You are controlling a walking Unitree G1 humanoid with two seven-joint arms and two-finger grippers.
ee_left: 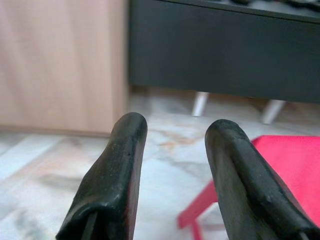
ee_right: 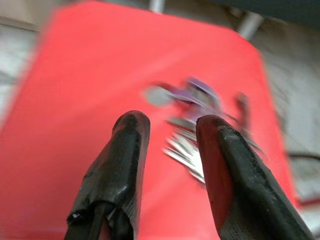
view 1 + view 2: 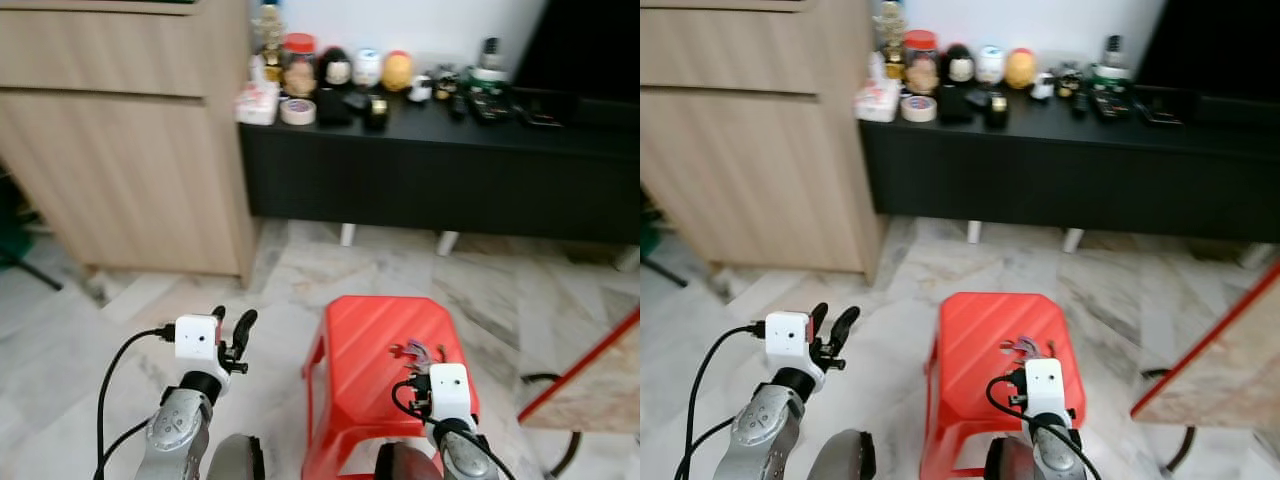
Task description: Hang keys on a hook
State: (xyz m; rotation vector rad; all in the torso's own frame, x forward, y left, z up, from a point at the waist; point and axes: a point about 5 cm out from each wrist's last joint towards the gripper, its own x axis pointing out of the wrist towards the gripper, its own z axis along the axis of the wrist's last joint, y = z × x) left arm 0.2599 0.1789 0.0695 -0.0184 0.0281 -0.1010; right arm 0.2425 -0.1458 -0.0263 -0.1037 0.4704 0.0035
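Where marble floor (image 3: pixel 130 300) meets a black table (image 3: pixel 440 150), keys (image 3: pixel 412 352) lie on a red stool (image 3: pixel 375 340). Right pincer (image 2: pixel 167 127) hovers released over them; left pincer (image 1: pixel 175 135) hangs released too.

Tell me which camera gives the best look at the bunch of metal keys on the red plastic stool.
The right wrist view: the bunch of metal keys lies close beyond the open right gripper, though blurred. Both eye views show it small on the red plastic stool, partly behind that gripper. The left wrist view catches a corner of the stool.

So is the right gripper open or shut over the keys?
Open: the right gripper shows a clear gap between its fingers, hovering over the keys lying on the red stool.
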